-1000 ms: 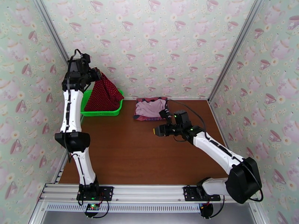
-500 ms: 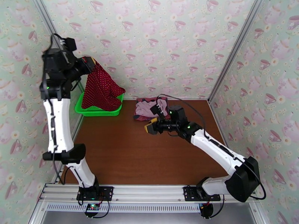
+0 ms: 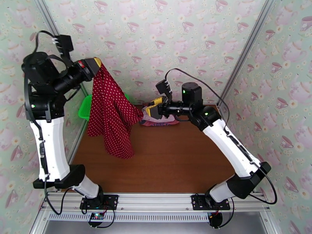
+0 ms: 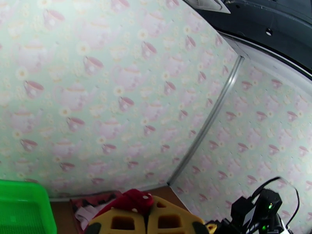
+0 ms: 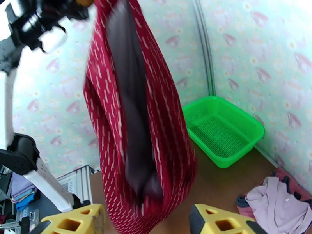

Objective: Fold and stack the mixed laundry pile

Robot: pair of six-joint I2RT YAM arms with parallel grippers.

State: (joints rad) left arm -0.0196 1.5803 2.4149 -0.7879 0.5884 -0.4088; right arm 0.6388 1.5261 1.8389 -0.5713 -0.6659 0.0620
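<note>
Left claw (image 3: 96,62), seen from overhead, is pressed together on a corner of the dark-red white-dotted cloth (image 3: 111,114), which I hold hanging high above the brown wooden table (image 3: 175,160), in front of the bright green plastic mesh basket (image 3: 82,110). Right claw (image 3: 153,107) stands spread beside the cloth, over the dusty-red tank top (image 3: 165,121) at the table's far edge.

Left wrist view: yellow fingers (image 4: 163,221) pinch a red fold.

Right wrist view: spread fingers flank the cloth's lower end; the pale mauve-pink piece (image 5: 269,203) lies on the tank top, near the basket.
</note>
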